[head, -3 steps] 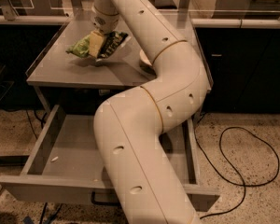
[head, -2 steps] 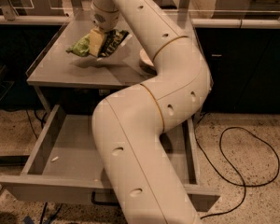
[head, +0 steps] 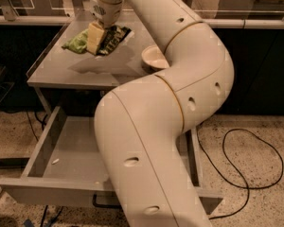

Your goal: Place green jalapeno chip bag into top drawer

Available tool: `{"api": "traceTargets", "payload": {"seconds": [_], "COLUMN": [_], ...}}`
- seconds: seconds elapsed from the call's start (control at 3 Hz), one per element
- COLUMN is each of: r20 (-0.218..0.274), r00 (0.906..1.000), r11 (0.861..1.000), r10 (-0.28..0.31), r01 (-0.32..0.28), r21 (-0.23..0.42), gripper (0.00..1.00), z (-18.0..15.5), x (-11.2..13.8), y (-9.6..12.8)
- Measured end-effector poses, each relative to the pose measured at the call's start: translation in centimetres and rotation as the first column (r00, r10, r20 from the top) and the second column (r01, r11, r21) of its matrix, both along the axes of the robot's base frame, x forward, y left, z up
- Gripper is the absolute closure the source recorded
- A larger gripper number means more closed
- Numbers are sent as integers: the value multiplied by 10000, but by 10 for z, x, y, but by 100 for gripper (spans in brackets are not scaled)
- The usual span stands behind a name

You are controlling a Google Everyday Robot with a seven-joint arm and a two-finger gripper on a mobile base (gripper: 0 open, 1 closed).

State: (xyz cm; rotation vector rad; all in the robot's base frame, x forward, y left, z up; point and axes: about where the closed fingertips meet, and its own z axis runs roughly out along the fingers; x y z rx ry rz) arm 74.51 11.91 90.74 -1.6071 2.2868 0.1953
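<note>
At upper left of the frame I see the gripper (head: 96,38), its jaws clamped on the small crinkled green foil chip bag (head: 76,42), which hangs over the grey flat table (head: 61,74). The wide shallow grey metal drawer (head: 43,143) stands pulled open at lower left.

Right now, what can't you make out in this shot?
- top drawer, camera view: the arm hides the right half of its floor, much of the front panel and part of the handle.
- green jalapeno chip bag: its middle is covered by the gripper holding it over the tabletop's left rear. The lettering is too small to read.
- bowl: the right side is behind the arm.
</note>
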Motion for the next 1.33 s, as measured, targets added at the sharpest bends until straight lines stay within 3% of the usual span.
{"api": "traceTargets", "payload": {"seconds": [0.67, 1.0, 1.33], "r20": [23, -340, -1057], "r00": [10000, 9992, 9927], "r11": [10000, 9997, 9981], "r10": [-23, -219, -588], "r01": [23, 216, 567], "r21": [-5, -90, -228], "gripper": [100, 100, 100], "z": [-6, -2, -3], "x": [3, -16, -68], "y": [2, 1, -5]}}
